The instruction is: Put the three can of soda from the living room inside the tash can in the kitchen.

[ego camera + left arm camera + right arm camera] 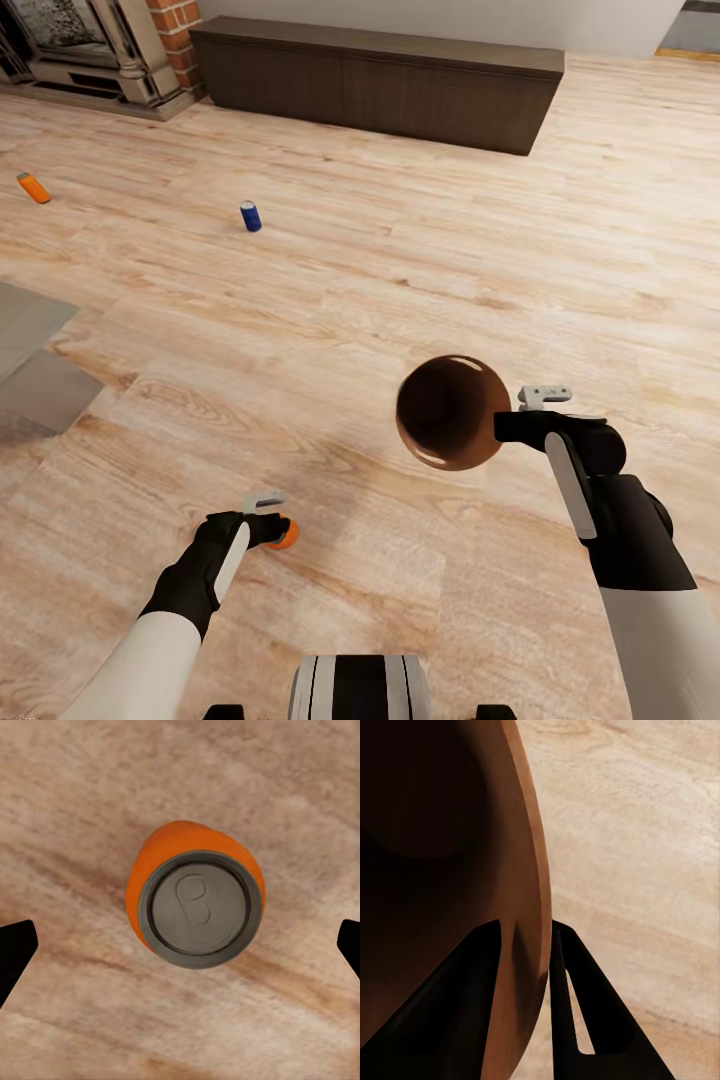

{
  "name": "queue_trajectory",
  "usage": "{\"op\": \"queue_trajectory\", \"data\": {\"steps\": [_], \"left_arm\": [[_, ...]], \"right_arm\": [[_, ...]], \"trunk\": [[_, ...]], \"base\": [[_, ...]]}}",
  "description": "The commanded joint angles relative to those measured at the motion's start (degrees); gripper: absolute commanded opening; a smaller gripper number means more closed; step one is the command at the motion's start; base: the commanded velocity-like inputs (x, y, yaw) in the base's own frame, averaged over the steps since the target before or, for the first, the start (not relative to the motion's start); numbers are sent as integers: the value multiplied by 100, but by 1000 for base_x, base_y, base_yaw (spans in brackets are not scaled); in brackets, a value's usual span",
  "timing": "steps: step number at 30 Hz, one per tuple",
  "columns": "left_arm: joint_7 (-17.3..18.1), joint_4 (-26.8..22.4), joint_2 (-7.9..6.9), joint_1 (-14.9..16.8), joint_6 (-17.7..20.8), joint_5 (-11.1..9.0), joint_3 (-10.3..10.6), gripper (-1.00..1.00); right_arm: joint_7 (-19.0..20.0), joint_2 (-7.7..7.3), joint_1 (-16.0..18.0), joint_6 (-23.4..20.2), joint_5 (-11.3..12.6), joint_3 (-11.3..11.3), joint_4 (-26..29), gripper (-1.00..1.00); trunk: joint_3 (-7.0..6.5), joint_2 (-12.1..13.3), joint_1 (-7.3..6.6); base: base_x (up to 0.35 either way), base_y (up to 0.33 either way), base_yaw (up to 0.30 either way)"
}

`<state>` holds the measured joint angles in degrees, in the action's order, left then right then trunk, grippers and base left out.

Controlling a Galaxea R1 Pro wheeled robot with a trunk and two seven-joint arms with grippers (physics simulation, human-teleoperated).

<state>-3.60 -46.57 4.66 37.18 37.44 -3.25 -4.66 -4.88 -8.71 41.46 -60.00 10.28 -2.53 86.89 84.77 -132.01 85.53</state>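
Nothing to read anywhere here. The bright orange soda can [196,900] shows its grey lid with a plain pull-tab outline, no lettering on it. The small dark blue soda can [250,216] may carry a label, but it's too far off to tell.

Living room: brick fireplace [100,50], plank floor [400,260]

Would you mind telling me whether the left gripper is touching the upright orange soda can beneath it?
Apart. In the left wrist view the orange soda can stands centred between the left gripper's wide-open jaws, with bare wood plank floor showing on both sides.
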Motion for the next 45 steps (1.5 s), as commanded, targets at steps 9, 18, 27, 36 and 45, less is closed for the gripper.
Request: {"op": "queue_trajectory", "data": {"steps": [9,18,27,36,45], "left_arm": [[0,4,0,0,0,0,0,100],[-5,18,2,-1,-8,0,0,100],[-109,26,13,0,-85,-1,8,100],[-121,33,21,0,-97,6,9,100],[-113,10,22,0,-105,-8,1,100]], "right_arm": [[13,2,3,0,71,2,4,-100],[13,-24,236,0,55,21,130,-100],[13,-34,470,0,45,24,194,-100],[13,-35,486,0,45,18,197,-100],[13,-26,486,0,53,8,197,-100]], "trunk": [[81,0,-1],[163,0,-1],[244,0,-1],[326,0,-1],[408,0,-1]], "base": [[3,0,0],[0,0,0],[0,0,0],[35,-25,0],[75,-57,0]]}}
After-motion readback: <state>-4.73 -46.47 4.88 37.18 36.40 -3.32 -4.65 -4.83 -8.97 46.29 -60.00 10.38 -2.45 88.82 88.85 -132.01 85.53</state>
